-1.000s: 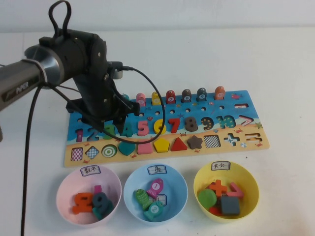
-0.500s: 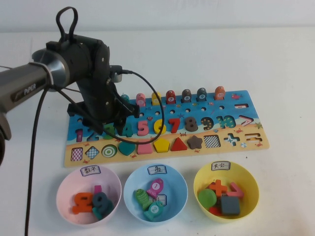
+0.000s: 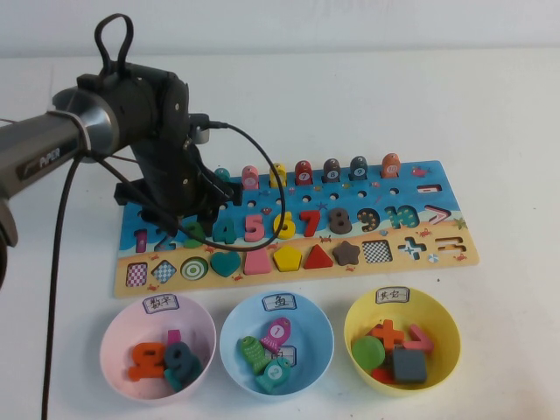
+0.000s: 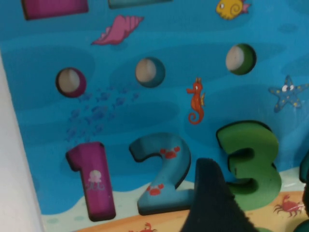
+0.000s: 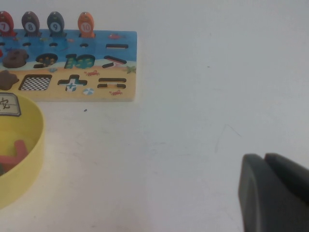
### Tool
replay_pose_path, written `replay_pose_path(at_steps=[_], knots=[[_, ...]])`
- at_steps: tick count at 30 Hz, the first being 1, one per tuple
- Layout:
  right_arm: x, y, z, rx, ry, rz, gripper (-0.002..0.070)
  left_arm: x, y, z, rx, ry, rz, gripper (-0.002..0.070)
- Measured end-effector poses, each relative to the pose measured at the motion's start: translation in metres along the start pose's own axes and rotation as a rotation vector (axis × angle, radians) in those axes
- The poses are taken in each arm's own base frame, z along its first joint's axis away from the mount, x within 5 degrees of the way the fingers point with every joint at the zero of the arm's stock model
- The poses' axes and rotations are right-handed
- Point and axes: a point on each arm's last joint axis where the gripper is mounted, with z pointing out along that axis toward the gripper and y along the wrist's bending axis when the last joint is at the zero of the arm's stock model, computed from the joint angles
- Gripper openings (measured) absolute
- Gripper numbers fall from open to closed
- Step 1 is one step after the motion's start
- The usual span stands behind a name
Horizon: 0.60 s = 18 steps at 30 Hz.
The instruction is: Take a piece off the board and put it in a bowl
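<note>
High view: raised on the robot's side, angled down over the board [image 3: 297, 229]. Left wrist view: close above that board beside the left gripper [image 4: 212, 203]. Right wrist view: low past the right gripper [image 5: 270, 193], sharing the board's far end.

We are seeing our left gripper [image 3: 188, 223] crowding the board's [image 3: 455, 259] left end over the green 3 [image 4: 253, 162], hemmed by the teal 4 [image 3: 224, 230], while our right gripper [image 5: 273, 191] is hanging over bare table [image 5: 203, 87] (roomy).
</note>
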Motion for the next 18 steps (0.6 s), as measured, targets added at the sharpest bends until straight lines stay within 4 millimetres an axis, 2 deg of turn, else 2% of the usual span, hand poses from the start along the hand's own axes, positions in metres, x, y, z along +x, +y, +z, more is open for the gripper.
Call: replay_pose_path(at_steps=[8, 18], knots=[[0.0, 0.0, 0.0, -0.001, 0.0, 0.002, -0.0017, -0.001, 0.0, 0.0, 0.002, -0.01, 0.003, 0.0346], [0.0, 0.0, 0.0, -0.001, 0.0, 0.002, -0.0017, 0.0, 0.0, 0.012, -0.008, 0.017, 0.006, 0.0346]])
